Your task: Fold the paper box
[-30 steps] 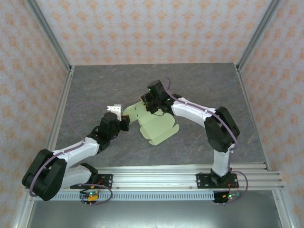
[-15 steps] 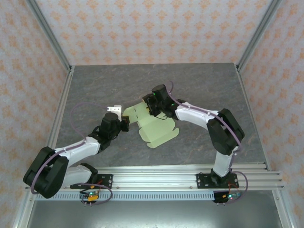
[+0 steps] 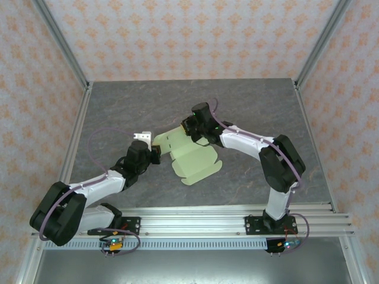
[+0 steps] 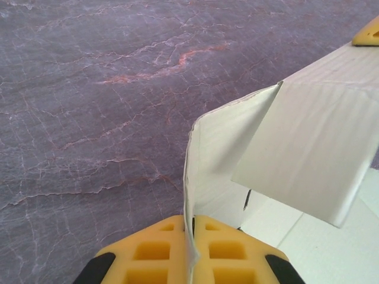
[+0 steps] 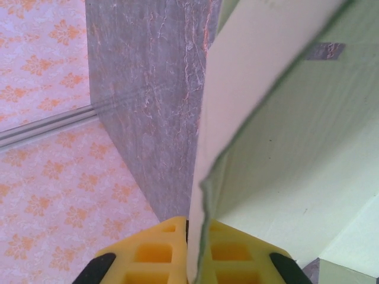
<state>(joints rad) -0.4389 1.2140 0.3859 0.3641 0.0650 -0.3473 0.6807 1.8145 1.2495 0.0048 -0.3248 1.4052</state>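
The pale light-green thin-card paper box (image 3: 192,157) lay mostly flat near the middle of the dark grey stone-look table (image 3: 254,112), btw the two arms, w/ a couple of flaps tipped up. My guess: this was an early fold step, since the card was mostly a flat sheet and no box shape stood yet. The black left gripper (image 3: 156,151) was pinched tight on the sheet's left edge. In the left wrist view the thin card ran right btw its two yellow pads (image 4: 154,251), w/ no gap. The right gripper (image 3: 188,128), same kind, was pinched shut on the far flap, and the right wrist view showed the card edge squeezed btw its pads w/ the flap standing up. Next move, I think: one gripper holds its edge steady while the other swings its flap up and over along the crease, slow, so the card bends at the line and doesn't tear or slip out. Pose: L arm reached fwd and a bit to the right, low over the table, gripper pointed at the sheet's left side. R arm went up from its base, bent at the elbow, then stretched far and left, w/ its gripper at the sheet's far edge.
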